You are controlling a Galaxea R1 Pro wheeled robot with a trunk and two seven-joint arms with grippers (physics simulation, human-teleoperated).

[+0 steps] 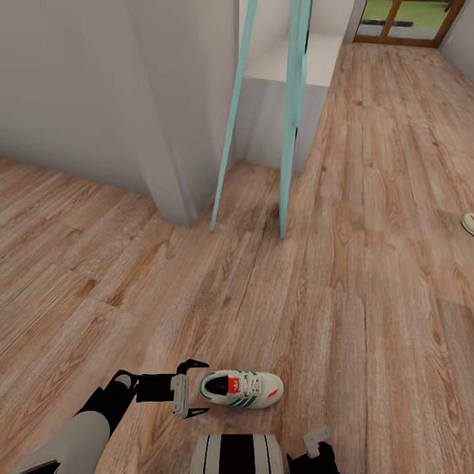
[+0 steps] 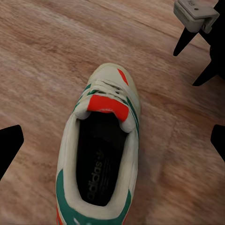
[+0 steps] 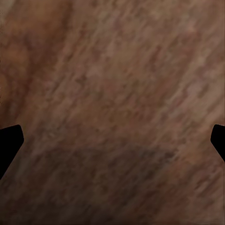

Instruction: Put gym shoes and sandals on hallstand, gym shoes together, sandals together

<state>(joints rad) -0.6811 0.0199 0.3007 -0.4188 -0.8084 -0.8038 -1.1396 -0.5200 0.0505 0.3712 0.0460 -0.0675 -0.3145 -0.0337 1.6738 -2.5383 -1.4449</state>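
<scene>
One wide stretch of corridor floor (image 1: 368, 276), light brown wood-grain planks, carries a gym shoe (image 1: 241, 388) lying near its closest edge: cream-white, green side stripes, red tongue label. The left gripper (image 1: 197, 388) sits just beside its heel, jaws spread. The right gripper's (image 3: 112, 140) jaws are spread over bare planks.

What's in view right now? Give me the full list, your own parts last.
gym shoe: one, cream-white with green stripes and red tongue label, on the floor just ahead of the robot, by the left hand.
second shoe: one, partly cut off at the right edge of the head view, on the floor.
corridor floor: light brown wood planks.
teal poles: two, leaning by a white unit.
left hand: open, fingers at the shoe's heel end.
right hand: open, over bare floor.
</scene>
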